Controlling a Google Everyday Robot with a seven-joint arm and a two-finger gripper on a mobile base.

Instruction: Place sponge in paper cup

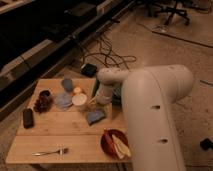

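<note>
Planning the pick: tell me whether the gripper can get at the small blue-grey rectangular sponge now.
Probably yes. The gripper hangs open right by the sponge, which lies uncovered on the wooden table; nothing sits between them.

The robot's arm (150, 95) is a thick, smooth, off-white tube with rounded joints, and its big near segment carries two small dark oval recesses along one side. It narrows through a rounded elbow into a slimmer pale link with a faint seam. At that link's end the darker gripper (94, 101) hangs over the wooden table (60, 132), just beside the paper cup (79, 100).
</note>
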